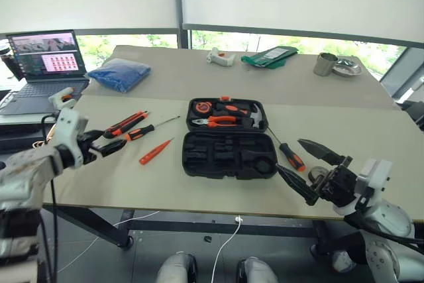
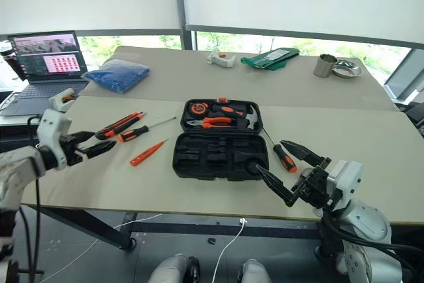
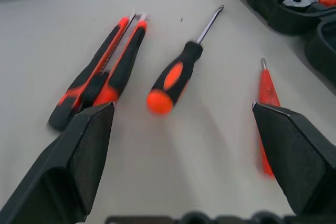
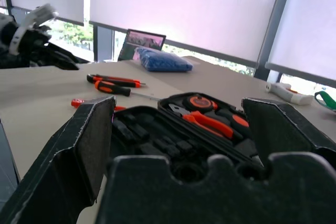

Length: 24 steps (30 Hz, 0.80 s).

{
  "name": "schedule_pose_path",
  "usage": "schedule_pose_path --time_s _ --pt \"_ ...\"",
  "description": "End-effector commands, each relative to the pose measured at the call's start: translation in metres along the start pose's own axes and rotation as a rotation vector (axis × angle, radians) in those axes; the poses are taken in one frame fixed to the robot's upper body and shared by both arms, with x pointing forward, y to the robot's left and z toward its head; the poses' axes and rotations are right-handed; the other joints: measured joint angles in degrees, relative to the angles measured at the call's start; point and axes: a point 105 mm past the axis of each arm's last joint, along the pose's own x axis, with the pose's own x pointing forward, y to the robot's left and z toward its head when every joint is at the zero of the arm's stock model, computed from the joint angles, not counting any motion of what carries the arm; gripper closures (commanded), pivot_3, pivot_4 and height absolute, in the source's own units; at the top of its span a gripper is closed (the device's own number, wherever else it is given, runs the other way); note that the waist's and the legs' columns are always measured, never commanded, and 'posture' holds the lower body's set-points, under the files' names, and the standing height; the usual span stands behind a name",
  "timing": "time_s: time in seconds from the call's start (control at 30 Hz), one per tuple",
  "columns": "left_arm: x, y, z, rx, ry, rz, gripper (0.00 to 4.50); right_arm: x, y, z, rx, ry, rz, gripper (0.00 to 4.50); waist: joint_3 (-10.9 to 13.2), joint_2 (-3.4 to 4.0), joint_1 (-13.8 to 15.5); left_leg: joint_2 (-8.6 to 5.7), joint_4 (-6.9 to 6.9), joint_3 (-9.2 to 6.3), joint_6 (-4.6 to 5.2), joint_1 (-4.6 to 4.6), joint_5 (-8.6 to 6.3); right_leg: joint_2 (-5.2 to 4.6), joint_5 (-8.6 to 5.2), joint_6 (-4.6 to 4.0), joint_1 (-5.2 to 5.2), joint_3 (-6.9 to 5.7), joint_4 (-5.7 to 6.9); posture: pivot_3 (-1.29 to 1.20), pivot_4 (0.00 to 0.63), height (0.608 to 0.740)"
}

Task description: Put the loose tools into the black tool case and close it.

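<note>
The black tool case [image 1: 225, 157] lies open at the table's middle; its far half holds orange-handled pliers, a hammer and a tape measure, and its near half shows bare moulded slots. Left of it lie the utility knife [image 3: 97, 74], a black-and-orange screwdriver [image 3: 176, 74] and a slim orange screwdriver [image 3: 269, 90]. Another black-and-orange screwdriver [image 1: 291, 156] lies right of the case. A small dark roll [image 1: 318, 175] sits partly hidden behind my right gripper [image 2: 269, 154], which hovers open at the case's near right corner. My left gripper [image 3: 181, 107] is open just short of the three left tools.
An open laptop [image 1: 46, 64] stands at the far left beside a blue bag [image 1: 119, 73]. On the far table are a white object [image 1: 220, 56], a green pouch [image 1: 268, 56], a metal cup [image 1: 324, 63] and a metal dish [image 1: 347, 66]. The table's front edge [image 1: 199, 211] runs below the case.
</note>
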Motion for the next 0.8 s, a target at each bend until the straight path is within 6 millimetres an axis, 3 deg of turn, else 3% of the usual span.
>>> schedule_pose_path --time_s 0.03,0.2,0.37,0.47,0.73,0.8 --pt "0.021 0.008 0.006 0.059 0.042 0.038 0.00 0.001 -0.003 0.009 -0.048 -0.012 0.001 0.04 0.0 -0.02 -0.5 0.04 0.05 -0.01 0.01 -0.03 0.01 0.12 0.14 0.14 0.00 0.01 0.02 0.00 0.150 0.740" --pt "0.045 0.013 -0.002 0.097 0.109 0.063 0.00 -0.004 -0.005 0.010 -0.065 -0.004 -0.015 0.04 0.0 -0.04 -1.4 0.12 0.19 -0.09 0.12 -0.06 0.14 0.60 0.13 0.05 0.04 0.03 0.07 0.00 0.150 0.740" --pt "0.059 0.004 -0.016 0.095 0.149 0.007 0.00 -0.008 -0.003 0.008 -0.066 -0.002 -0.029 0.04 0.0 -0.06 -1.4 0.19 0.25 -0.14 0.18 -0.06 0.09 0.64 0.05 0.11 0.03 0.03 0.09 0.00 0.150 0.740" --pt "0.064 0.002 -0.020 0.082 0.158 0.006 0.73 -0.008 -0.003 0.008 -0.070 -0.003 -0.029 0.00 0.0 -0.08 -1.2 0.28 0.45 -0.24 -0.05 -0.06 -0.10 0.64 0.00 0.19 0.09 0.01 0.13 0.00 0.150 0.740" --pt "0.066 0.003 -0.012 0.053 0.094 -0.001 3.52 -0.005 -0.001 0.007 -0.066 -0.012 -0.024 0.00 0.0 -0.08 -1.2 0.35 0.85 -0.35 0.09 -0.06 -0.22 0.62 -0.18 0.09 0.11 0.02 0.20 0.00 0.150 0.740" --pt "0.065 -0.001 0.004 0.072 -0.016 -0.036 3.59 -0.003 -0.002 0.008 -0.069 -0.020 -0.025 0.00 0.0 -0.08 -1.2 0.34 0.89 -0.35 0.11 -0.11 -0.23 0.62 -0.18 0.09 0.11 0.02 0.21 0.00 0.150 0.740"
